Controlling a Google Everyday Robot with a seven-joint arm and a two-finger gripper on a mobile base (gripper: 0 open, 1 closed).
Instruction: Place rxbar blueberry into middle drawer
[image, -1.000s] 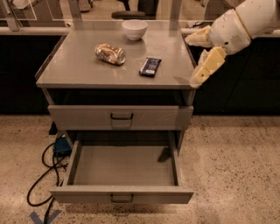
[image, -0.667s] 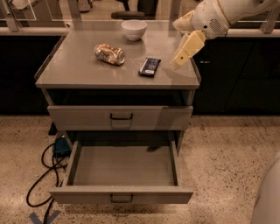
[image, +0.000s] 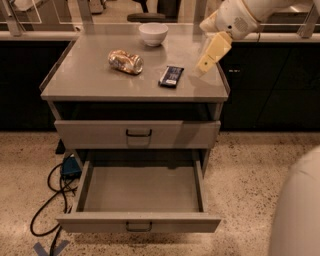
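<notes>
Nearest the camera, the open drawer (image: 138, 222) is pulled fully out below the table's front edge. Its grey tray is bare and its flat front panel carries a small black handle (image: 138, 227). On the floor by the table's left side lie a black cable (image: 47, 202) and a blue block (image: 70, 166). A pale rounded part of the robot's body (image: 300, 210) fills the lower right corner of the view.

Above the open drawer sits a closed drawer (image: 100, 135), also with a black handle, and above that is a dark open gap under the table top (image: 85, 80).

On the table top, the bar (image: 171, 76) lies flat, right of the middle and somewhat toward the front edge, well apart from the open drawer below. The can (image: 125, 61) lies on its side left of the middle, near the bar but not touching it.

The gripper (image: 214, 53) hangs from the white arm (image: 240, 17) over the right edge, toward the back right corner. It is just beside the bar on its right and clear of it. The gripper is released.

A white bowl (image: 153, 33) stands upright at the middle of the back edge
</notes>
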